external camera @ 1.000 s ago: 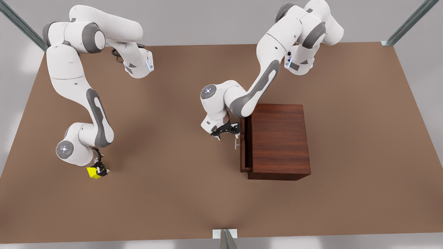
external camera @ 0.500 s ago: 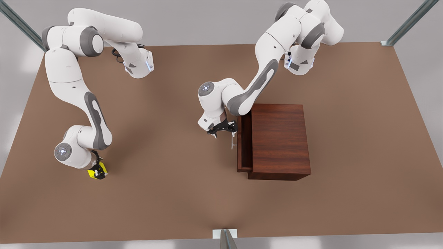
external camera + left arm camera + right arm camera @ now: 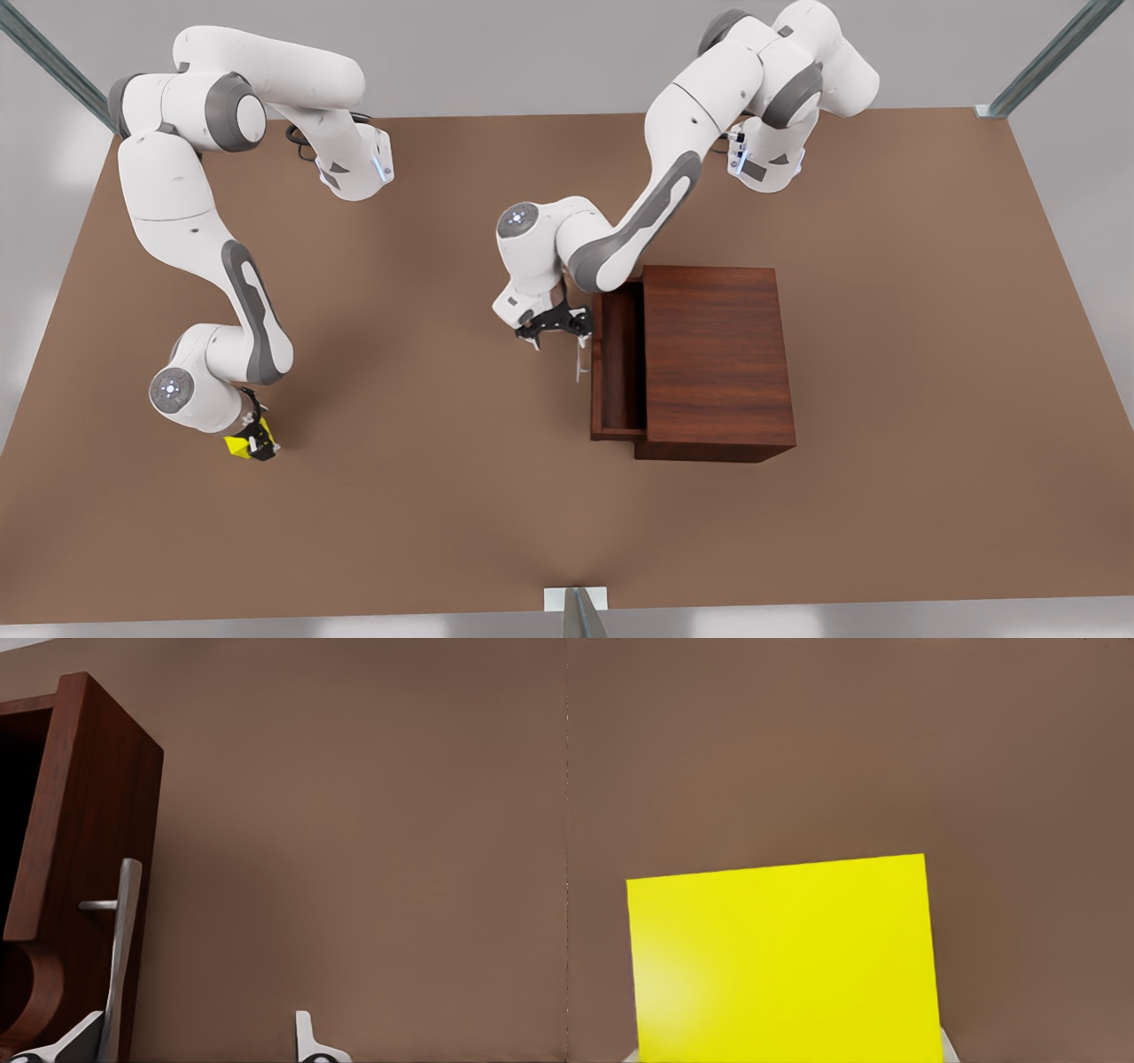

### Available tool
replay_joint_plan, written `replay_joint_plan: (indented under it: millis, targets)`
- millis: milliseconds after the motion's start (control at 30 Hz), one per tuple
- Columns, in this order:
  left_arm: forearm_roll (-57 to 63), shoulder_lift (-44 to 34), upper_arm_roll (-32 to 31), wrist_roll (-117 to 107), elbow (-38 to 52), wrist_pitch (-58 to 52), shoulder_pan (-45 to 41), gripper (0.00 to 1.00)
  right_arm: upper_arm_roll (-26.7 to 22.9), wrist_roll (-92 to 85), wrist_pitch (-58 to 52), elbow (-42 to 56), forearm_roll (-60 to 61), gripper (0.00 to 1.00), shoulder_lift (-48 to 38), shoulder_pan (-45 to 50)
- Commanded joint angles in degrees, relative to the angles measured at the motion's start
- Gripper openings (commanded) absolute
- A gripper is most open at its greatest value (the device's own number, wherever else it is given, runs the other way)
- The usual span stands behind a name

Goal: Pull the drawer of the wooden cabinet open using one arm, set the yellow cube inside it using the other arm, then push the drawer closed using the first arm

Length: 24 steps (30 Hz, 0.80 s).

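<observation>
The wooden cabinet (image 3: 718, 354) stands right of the table's middle. Its drawer (image 3: 620, 372) sticks partly out toward the front view's left, with a dark hollow showing inside. My left gripper (image 3: 554, 330) is at the drawer's silver handle (image 3: 580, 359), open. In the left wrist view one fingertip (image 3: 89, 1038) sits against the handle bar (image 3: 124, 939) on the drawer front (image 3: 89, 859). The yellow cube (image 3: 236, 446) rests low near the table at the front view's left. My right gripper (image 3: 257, 440) is shut on it. The cube (image 3: 784, 961) looms close in the right wrist view.
The brown table (image 3: 425, 496) stretches bare between the two arms and in front of the cabinet. Metal frame posts (image 3: 1045, 58) stand at the far corners, and a small bracket (image 3: 576, 602) sits at the near edge.
The drawer has slid farther out toward the front view's left, with my left gripper moving the same way at the handle. My right arm shifted slightly at the cube.
</observation>
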Motion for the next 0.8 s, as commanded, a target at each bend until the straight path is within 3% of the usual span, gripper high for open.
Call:
replay_joint_plan:
  millis: [0, 233, 333, 400, 500, 667, 700, 767]
  targets:
    - [0.02, -0.01, -0.05, -0.29, 0.04, 1.46, -0.19, 1.00, 0.00, 0.12, 0.30, 0.06, -0.02, 1.00, -0.16, -0.22]
    - [0.02, 0.34, -0.14, -0.29, 0.92, 1.46, -1.25, 1.00, 0.88, -0.15, 0.30, 0.24, -0.11, 1.00, -0.25, -1.45]
    - [0.02, 0.34, -0.05, 0.67, 0.83, 1.99, -1.34, 1.00, 0.88, -0.06, 0.30, 0.50, -0.11, 0.91, -0.34, -1.71]
    - [-0.07, -0.10, 0.03, 1.90, 0.83, 0.76, -1.34, 1.00, 1.06, -0.15, 0.30, 0.50, -0.11, 0.90, -0.34, -2.15]
    - [-0.16, -1.59, -0.67, 4.80, 0.83, -4.33, -1.51, 1.00, 1.14, -0.15, 0.30, 0.50, -0.11, 0.87, -0.43, -2.15]
    - [-5.08, -9.50, -0.93, 13.50, 0.92, -17.34, -0.99, 1.00, 1.14, 0.11, 0.30, 0.50, -0.02, 0.73, -0.43, -2.15]
    - [-7.09, -12.14, -0.84, 14.73, 1.00, -21.12, 1.47, 1.00, 1.14, 0.20, 0.22, 0.50, -0.02, 0.71, -0.51, -2.15]
    - [-17.81, -21.36, -0.76, 33.52, 0.57, -29.12, 17.19, 1.00, 1.23, 0.56, -0.57, 0.41, 0.60, 0.70, -1.83, -2.15]
